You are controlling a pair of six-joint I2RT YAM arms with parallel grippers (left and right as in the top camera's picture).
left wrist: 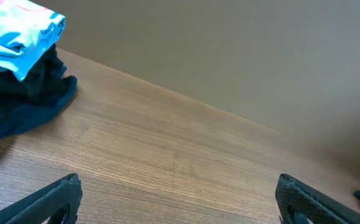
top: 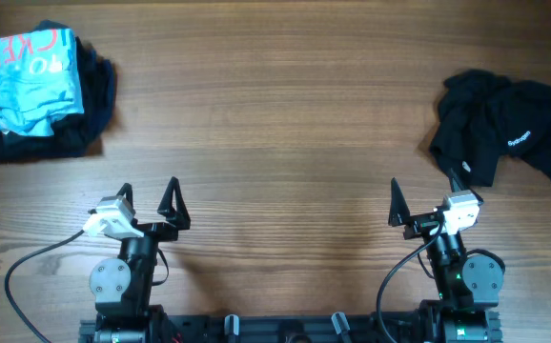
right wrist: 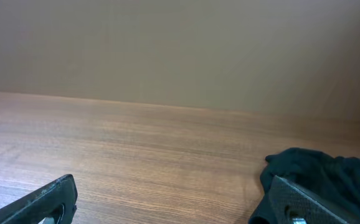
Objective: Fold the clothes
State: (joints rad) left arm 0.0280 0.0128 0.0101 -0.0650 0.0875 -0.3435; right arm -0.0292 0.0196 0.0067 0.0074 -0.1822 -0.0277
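- We find the black T-shirt (top: 509, 133) crumpled in a heap at the right end of the desk (top: 285, 114), unfolded, with its white lettering showing.
- The right tool (top: 428, 198) stands with its jaws fully apart and holds nothing. Its outer finger is at the shirt's near edge as we see it; we cannot tell how high above it or whether it touches.
- The left tool (top: 149, 198) is likewise wide open and empty, well apart from the shirt.
- A light-blue garment (top: 26, 71) with red lettering lies on a dark pile (top: 94, 105) at the far left.
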